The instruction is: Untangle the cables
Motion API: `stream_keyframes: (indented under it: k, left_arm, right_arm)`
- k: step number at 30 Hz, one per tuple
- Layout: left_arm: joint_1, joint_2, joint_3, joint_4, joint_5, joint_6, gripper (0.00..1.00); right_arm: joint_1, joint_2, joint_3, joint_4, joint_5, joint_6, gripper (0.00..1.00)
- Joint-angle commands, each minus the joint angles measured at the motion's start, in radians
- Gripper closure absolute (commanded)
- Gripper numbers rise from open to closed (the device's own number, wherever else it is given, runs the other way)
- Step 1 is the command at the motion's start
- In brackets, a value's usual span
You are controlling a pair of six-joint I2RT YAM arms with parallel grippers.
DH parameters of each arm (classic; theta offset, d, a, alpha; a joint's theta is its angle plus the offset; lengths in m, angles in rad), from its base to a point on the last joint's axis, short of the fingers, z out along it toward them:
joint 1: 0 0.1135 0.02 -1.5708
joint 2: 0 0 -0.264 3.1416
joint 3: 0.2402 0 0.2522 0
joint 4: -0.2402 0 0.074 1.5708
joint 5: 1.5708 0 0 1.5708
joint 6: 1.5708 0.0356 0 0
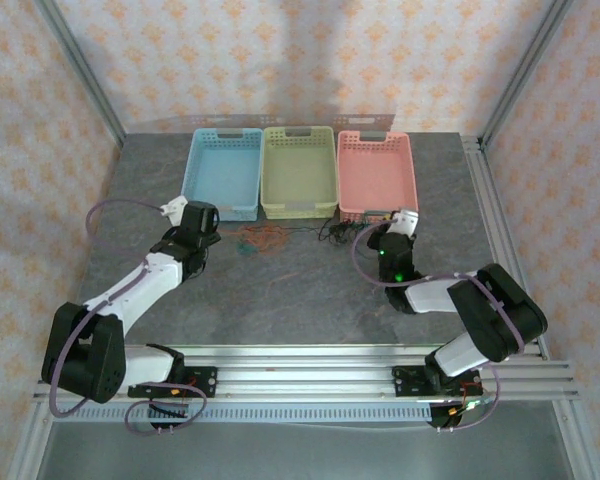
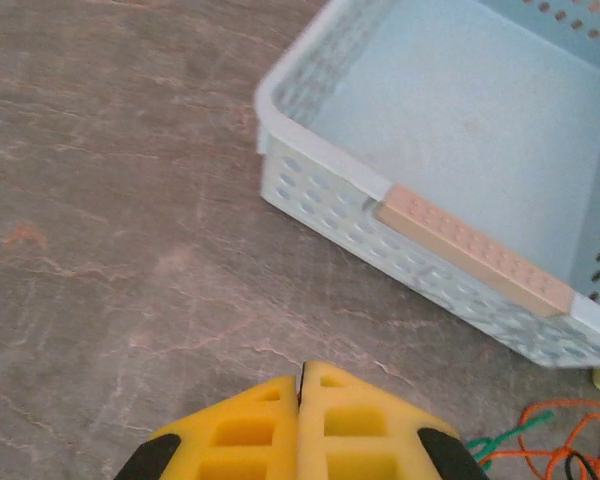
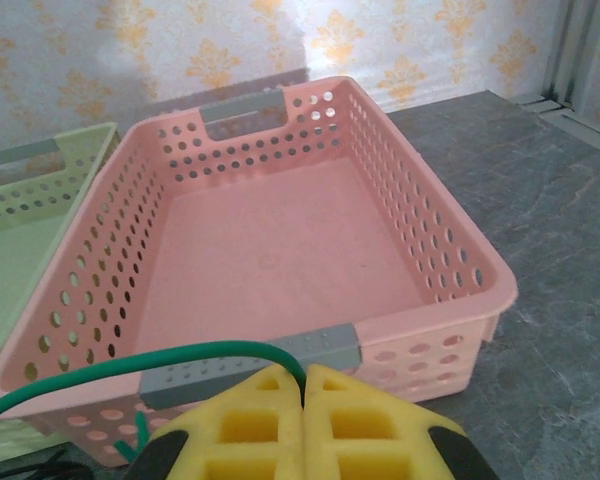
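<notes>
Right gripper (image 3: 302, 388) tight on green cable (image 3: 180, 353), near pink basket (image 3: 485, 300).

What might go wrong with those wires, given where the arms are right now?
1. The right fingers seem to pinch the green cable. Pulling may drag or tighten the whole tangle, since the left fingers are shut on an orange cable beside the blue basket.
2. The green cable runs close to the pink basket and might snag on it or shift it.
</notes>
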Motion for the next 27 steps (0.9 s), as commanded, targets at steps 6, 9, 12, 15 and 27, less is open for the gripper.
stream_keyframes:
  k: [6,9,12,15,27]
  left_arm:
    - [0.051,-0.112,-0.068,-0.069,-0.14,-0.123,1.0]
    - [0.065,-0.187,-0.123,-0.04,-0.163,-0.142,1.0]
    - [0.067,-0.22,-0.138,-0.048,-0.184,-0.153,1.0]
    - [0.068,-0.253,-0.153,-0.058,-0.213,-0.17,1.0]
    - [0.087,-0.246,-0.174,0.047,-0.075,-0.099,1.0]
  right_arm:
    - [-0.01,-0.038,-0.053,0.093,0.162,0.057,1.0]
    - [-0.009,-0.048,-0.06,0.101,0.228,0.086,1.0]
    - [-0.01,-0.056,-0.07,0.115,0.266,0.099,1.0]
    - [-0.01,-0.055,-0.087,0.148,0.326,0.107,1.0]
    - [-0.01,-0.033,-0.098,0.241,0.135,0.063,1.0]
